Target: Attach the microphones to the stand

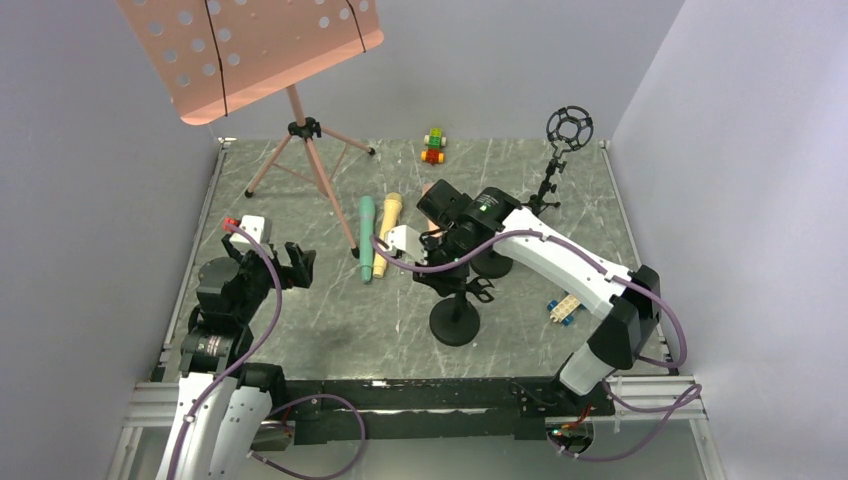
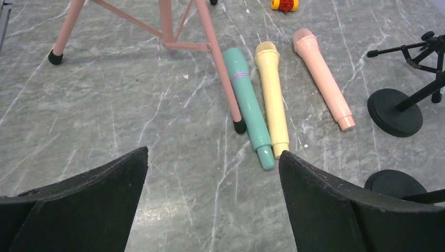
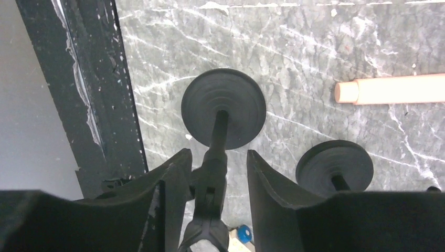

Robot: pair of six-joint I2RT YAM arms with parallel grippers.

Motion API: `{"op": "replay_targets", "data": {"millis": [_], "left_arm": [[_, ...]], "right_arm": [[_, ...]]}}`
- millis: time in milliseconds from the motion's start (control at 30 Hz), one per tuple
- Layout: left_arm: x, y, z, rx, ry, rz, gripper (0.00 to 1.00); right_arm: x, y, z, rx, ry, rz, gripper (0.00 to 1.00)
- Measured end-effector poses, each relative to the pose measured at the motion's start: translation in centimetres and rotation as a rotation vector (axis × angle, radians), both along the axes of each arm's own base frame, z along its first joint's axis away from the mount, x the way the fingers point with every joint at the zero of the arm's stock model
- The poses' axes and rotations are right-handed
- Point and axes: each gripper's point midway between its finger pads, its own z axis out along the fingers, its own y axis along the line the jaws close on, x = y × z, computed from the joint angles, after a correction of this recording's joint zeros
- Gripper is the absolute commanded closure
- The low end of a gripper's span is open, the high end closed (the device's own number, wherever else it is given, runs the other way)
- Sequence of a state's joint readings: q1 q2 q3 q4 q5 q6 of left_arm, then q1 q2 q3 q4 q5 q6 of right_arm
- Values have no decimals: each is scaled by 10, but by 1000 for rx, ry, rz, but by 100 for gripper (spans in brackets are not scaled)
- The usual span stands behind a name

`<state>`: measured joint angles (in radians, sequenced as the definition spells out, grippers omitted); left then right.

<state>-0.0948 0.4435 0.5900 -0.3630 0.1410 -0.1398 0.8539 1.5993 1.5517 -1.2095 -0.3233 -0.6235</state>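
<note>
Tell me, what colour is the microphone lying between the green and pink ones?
Pale yellow; the middle microphone shows best in the left wrist view.

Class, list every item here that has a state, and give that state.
Teal microphone: lying flat, unmounted.
Yellow microphone: lying flat beside it.
Pink microphone: lying flat, apart.
Near microphone stand: upright, no microphone.
Music stand: upright.
Left gripper: open, empty.
Right gripper: open, straddling that stand's pole.

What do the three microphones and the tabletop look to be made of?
The teal microphone, yellow microphone and pink microphone: probably matte plastic, flat even colour, no glare. The tabletop: grey stone or a stone-print sheet, white veins, faint sheen; which is unclear.
</note>
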Motion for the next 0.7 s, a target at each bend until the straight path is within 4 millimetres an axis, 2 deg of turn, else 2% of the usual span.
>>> {"op": "replay_targets", "data": {"millis": [67,133,267,367,433,533,633,700], "left_arm": [[0,-1,0,-1,0,-4,1],[0,-2,0,-2,0,-9,1],[-2,-8,2,-11,-7,-47,1],[-5,-24,9,-32,-33,-142,1],[-7,-42,14,-55,-60,-236,1],[-21,-84,9,-99,-41,-423,1],[-45,-130,-7,-140,7,-609,1],[-65,-158,-24,-151,26,-709,1]], "right_arm": [[2,3,1,9,-6,-3,40],[3,4,3,15,-8,-7,36],[6,6,12,56,8,-20,33],[20,6,31,135,18,-55,33],[34,-1,49,214,23,-100,32],[58,-31,73,329,18,-207,31],[72,-71,89,435,-31,-323,29],[69,-94,93,500,-65,-378,28]]}}
